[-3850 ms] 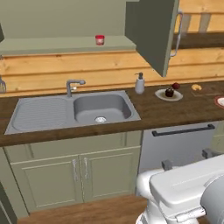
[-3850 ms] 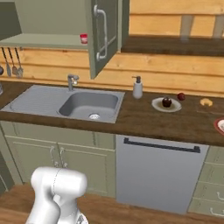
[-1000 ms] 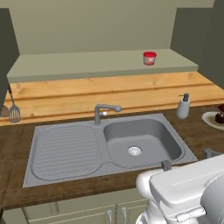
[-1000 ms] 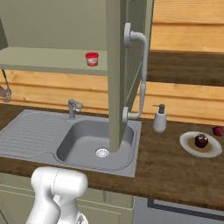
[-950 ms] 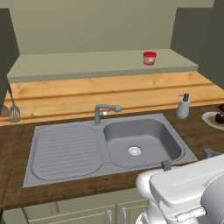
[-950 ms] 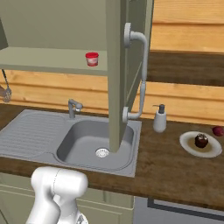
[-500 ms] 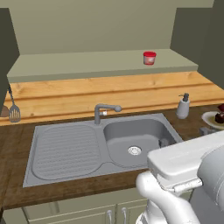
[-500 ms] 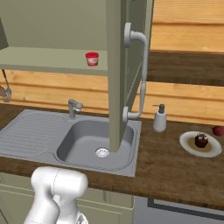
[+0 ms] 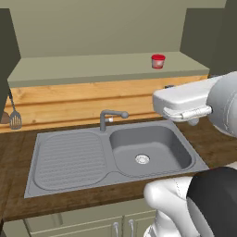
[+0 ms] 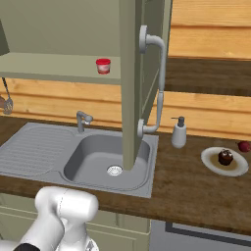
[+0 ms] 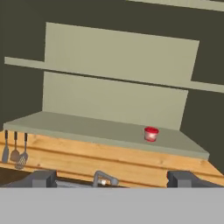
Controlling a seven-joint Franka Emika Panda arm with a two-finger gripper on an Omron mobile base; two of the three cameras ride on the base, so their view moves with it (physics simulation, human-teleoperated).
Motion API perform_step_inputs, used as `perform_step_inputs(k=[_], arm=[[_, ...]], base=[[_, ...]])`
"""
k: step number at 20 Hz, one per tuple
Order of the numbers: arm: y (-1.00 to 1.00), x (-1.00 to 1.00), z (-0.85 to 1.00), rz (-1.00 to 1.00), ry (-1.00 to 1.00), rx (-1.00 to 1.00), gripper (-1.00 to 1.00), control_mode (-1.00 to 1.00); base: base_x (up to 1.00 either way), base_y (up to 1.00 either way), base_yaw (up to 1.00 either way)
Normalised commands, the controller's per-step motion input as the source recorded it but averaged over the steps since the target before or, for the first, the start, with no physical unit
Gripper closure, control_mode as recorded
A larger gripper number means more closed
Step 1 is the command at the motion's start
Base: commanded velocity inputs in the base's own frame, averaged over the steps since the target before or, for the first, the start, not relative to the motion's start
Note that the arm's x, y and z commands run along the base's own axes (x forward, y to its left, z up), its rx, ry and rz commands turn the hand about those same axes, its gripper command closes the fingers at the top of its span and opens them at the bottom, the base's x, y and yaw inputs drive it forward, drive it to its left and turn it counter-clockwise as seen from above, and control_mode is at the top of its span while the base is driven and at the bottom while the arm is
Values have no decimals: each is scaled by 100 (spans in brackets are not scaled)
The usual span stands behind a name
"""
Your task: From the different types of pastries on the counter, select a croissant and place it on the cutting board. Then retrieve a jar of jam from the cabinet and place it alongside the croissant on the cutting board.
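Note:
The jar of jam [image 9: 158, 61] is a small glass jar with a red lid, standing alone on the lower shelf of the open cabinet [image 9: 106, 69] above the sink. It also appears in the right base view [image 10: 103, 65] and right of centre in the hand view [image 11: 151, 134]. My gripper [image 11: 113, 179] is open, with its fingertips [image 11: 41, 178] set wide apart and nothing between them. It is level with the shelf and well short of the jar. My white arm [image 9: 185, 99] reaches in from the right. The croissant and the cutting board are out of view.
The open cabinet door [image 10: 139, 78] with its long handle [image 10: 158, 83] juts out to the right of the jar. Below are the grey sink [image 9: 115, 155] and faucet [image 9: 111, 118]. A soap dispenser [image 10: 179, 132] and a plate [image 10: 211, 159] with a dark pastry stand to the right. Utensils [image 11: 15, 153] hang at left.
The base has driven closer to the sink and cabinet since the earliest frames, then stopped. Over the last second my arm has risen toward the shelf. The jar has not moved.

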Motion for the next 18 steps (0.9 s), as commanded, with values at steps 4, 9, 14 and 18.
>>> perform_step_inputs(k=[4,9,14,18], arm=[[-14,14,0,1,0,0,-100,-100],[-82,68,0,2,0,0,-100,-100],[-95,64,-4,1,0,4,-100,-100],[-19,8,-3,0,0,1,-100,-100]], base=[[0,0,0],[0,0,0],[0,0,0],[0,0,0]])
